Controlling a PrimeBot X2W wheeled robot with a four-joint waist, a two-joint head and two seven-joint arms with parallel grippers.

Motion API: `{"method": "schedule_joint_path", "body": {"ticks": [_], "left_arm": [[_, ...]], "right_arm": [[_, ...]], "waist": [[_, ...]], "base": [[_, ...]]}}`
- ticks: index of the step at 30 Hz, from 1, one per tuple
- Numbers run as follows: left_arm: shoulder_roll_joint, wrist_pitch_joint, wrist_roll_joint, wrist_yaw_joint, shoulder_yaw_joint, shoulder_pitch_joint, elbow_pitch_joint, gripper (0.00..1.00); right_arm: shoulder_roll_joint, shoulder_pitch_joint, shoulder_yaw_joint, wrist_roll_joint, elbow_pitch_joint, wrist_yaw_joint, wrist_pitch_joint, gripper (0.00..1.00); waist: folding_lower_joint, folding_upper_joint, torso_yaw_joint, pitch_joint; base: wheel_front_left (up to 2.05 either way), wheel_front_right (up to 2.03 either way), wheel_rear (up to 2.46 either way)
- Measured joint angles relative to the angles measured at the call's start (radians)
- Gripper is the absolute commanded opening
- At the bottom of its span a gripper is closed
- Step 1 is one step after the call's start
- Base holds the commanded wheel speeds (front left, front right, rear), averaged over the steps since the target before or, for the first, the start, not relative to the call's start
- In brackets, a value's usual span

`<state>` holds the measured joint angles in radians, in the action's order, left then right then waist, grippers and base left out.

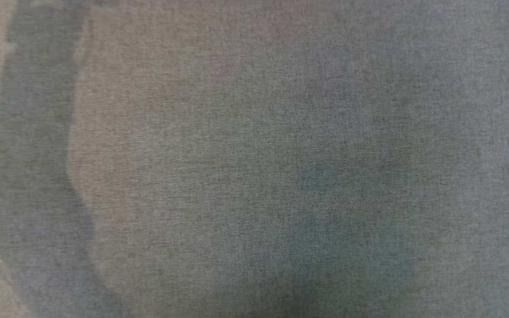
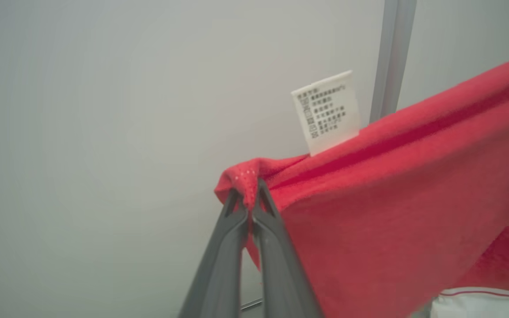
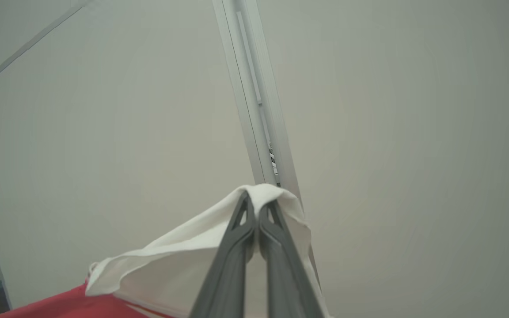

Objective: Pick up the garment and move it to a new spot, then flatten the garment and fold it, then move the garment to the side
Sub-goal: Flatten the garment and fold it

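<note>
Item: garment (image 2: 391, 198), red towelling with a white section (image 3: 179, 260) and a white care label (image 2: 327, 112) standing up at its edge.
Location: held up in the air between the two arms, in front of a pale wall (image 2: 104, 132) and a metal post (image 3: 259, 110), resting on no surface in either wrist view.
Left jaws: pressed together on a red corner, cloth bunched at the tips.
Right jaws: pressed together on a white fold, with red cloth below it.
Head view: close grey woven cloth (image 1: 254, 159), shadowed. Whether it covers the counter cannot be told.
Progress, judged: the pick-up is done. Setting down at a new spot, flattening, folding and moving aside remain.
</note>
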<state>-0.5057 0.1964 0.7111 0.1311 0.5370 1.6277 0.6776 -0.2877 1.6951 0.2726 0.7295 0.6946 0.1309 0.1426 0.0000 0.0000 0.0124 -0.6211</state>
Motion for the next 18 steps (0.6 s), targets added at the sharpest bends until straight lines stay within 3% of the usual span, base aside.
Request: {"method": "schedule_joint_path", "body": {"ticks": [5,9,18], "left_arm": [[-0.015,-0.067,-0.002,0.0,0.055,0.118,0.087,0.0],[0.006,-0.101,0.048,0.0,0.084,0.159,0.14,0.0],[-0.018,-0.107,0.2,0.0,0.212,0.108,0.154,0.0]], "right_arm": [[-0.007,0.14,0.03,-0.017,0.051,0.0,0.072,0.0],[-0.005,0.202,0.064,-0.015,0.082,0.0,0.095,0.0],[0.001,0.125,0.216,0.067,0.097,0.0,0.095,0.0]], "waist": [[0.0,0.0,0.018,-0.043],[0.0,0.0,0.027,-0.061],[0.0,0.0,0.033,-0.069]], "base": [[0.0,0.0,0.0],[0.0,0.0,0.0],[0.0,0.0,0.0]]}}
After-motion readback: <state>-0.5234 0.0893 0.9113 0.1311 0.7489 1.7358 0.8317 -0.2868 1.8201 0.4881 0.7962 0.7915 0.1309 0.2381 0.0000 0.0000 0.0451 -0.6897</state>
